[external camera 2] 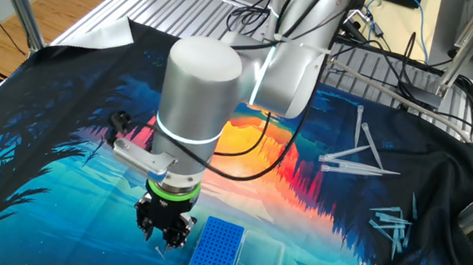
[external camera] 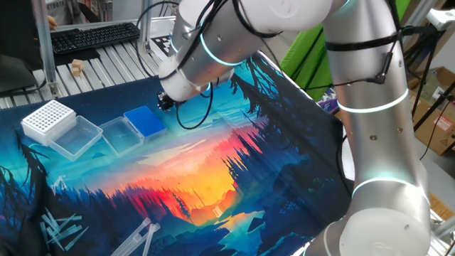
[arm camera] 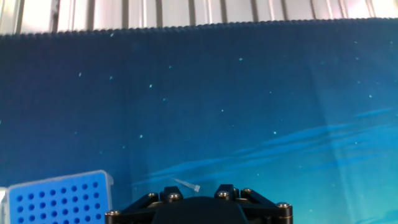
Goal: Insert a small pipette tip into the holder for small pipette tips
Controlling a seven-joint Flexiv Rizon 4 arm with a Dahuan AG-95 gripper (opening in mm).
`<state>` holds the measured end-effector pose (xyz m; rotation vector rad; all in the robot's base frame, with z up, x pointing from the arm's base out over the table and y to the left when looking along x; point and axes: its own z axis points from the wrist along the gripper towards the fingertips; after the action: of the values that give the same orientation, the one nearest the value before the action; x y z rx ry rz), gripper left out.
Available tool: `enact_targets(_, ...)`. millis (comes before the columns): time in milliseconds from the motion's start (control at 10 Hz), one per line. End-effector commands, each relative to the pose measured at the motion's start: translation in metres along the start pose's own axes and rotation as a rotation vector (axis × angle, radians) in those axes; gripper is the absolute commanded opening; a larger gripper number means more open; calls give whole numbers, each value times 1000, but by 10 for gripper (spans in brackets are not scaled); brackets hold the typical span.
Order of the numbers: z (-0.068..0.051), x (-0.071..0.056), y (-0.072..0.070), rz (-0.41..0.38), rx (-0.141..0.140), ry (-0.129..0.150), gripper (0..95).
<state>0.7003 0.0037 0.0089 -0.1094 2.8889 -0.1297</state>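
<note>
A silver robot arm (external camera: 370, 121) fills the right side and top of the frame, glowing rings at its joints. Its dark gripper (external camera: 166, 101) hangs at upper centre-left, low over a printed mat (external camera: 234, 163) — sunset and forest in blue and orange; the jaws are too small to read. Just left of the gripper sits a blue rack (external camera: 145, 121) joined to a clear tray (external camera: 117, 135). Further left, a white box (external camera: 48, 119) with a grid of holes. Clear pipette tips (external camera: 60, 231) lie scattered at lower left. A keyboard (external camera: 92, 37) sits upper left.
</note>
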Motion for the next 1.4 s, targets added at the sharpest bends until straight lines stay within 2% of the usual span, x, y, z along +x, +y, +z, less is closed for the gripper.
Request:
enact_targets(100,0,0,0,-103,7,23,380)
enact_targets(200,0,0,0,-161,10,39,380)
enact_targets(400,0,0,0,-180,1,83,380)
enact_targets(600,-1,0,0,-175,2,82,380)
enact_targets(800,-6,0,-2,89,-12,87,380)
enact_targets(900,-8,-1,-2,176,-6,87,380)
enact_targets(1100,-13,-1,-4,416,-2,86,380)
enact_targets(1300,-13,-1,-4,604,-9,90,380)
enact_targets(1400,-13,-1,-4,773,-11,88,380)
